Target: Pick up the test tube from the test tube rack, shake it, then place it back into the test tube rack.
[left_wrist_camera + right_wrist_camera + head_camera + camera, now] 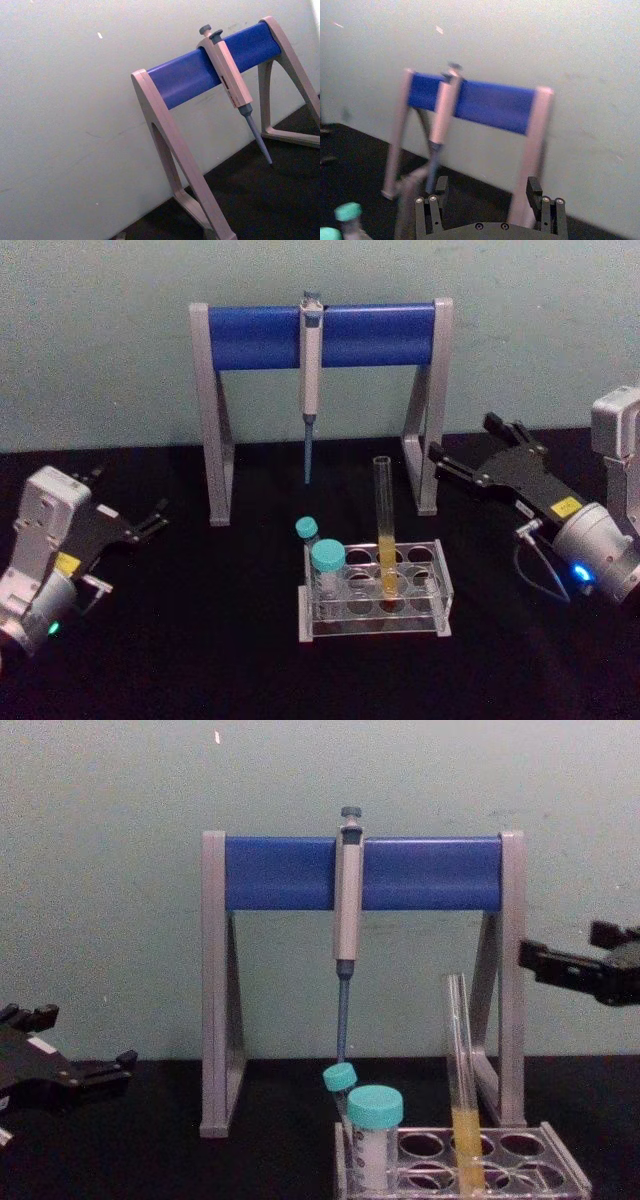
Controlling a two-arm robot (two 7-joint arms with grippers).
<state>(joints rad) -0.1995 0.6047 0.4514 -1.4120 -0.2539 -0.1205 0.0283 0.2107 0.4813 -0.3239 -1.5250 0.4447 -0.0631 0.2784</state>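
The job's done far as I can tell: test tube (pixel 384 530) sits in the test tube rack (pixel 440 592), right hand (pixel 462 452) wide open and empty, left hand (pixel 140 522) open too.

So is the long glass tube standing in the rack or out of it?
In. The test tube stands nearly upright in a hole of the test tube rack, yellow liquid in its lower part.

Soft, even light fell on the pale wall (pixel 100 340) while the black table (pixel 200 660) stayed dark and nearly shadowless, and the right wrist view was smeared with blur, the blue stand (pixel 485 105) indistinct.
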